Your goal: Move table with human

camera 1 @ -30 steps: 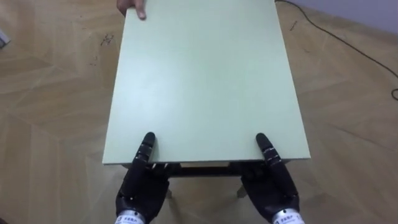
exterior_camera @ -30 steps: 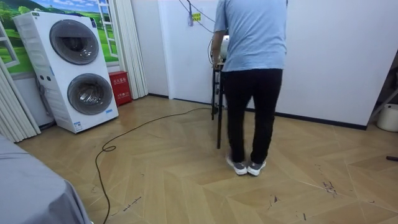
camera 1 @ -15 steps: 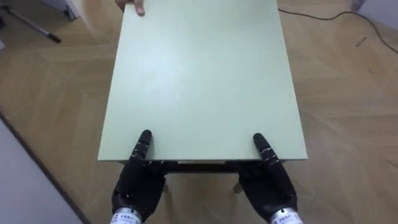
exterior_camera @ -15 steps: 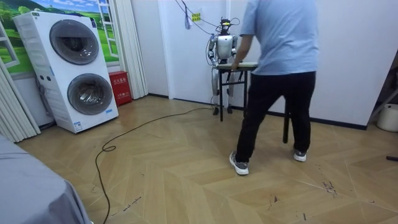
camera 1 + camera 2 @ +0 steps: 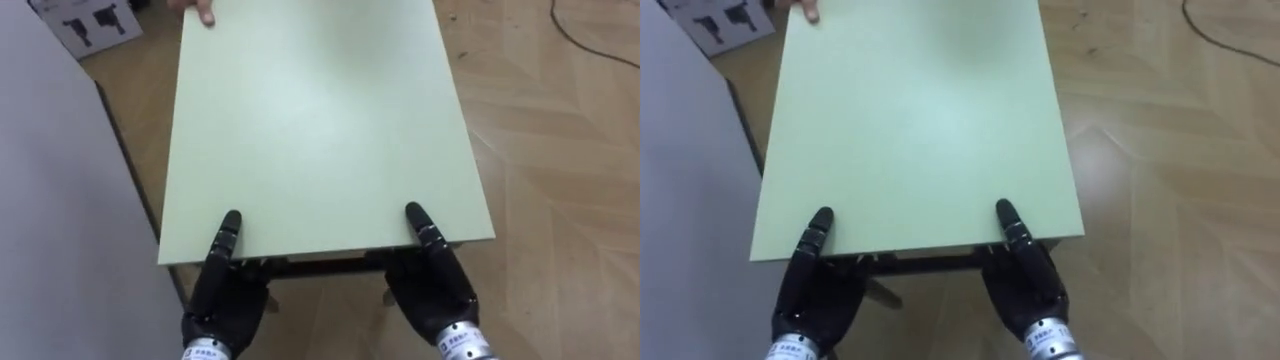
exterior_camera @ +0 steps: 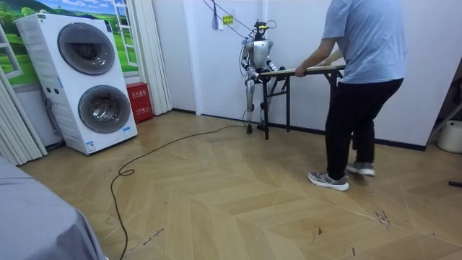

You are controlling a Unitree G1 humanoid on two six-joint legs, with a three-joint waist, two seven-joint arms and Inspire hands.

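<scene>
Stereo above table (image 5: 320, 120); room camera afar.

Tabletop (image 5: 320, 130): smooth matt pale-green, laminate look. Frame (image 5: 320, 264) under its near edge: dark metal. Floor (image 5: 560, 170), right of frame: wood parquet, satin sheen. Left hand (image 5: 226, 292), right hand (image 5: 430, 290), bottom: black plastic shells, semi-gloss.

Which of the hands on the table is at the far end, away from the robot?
The person's bare hand, at the table's far left corner. The black left robot hand and right robot hand are both at the near edge.
</scene>
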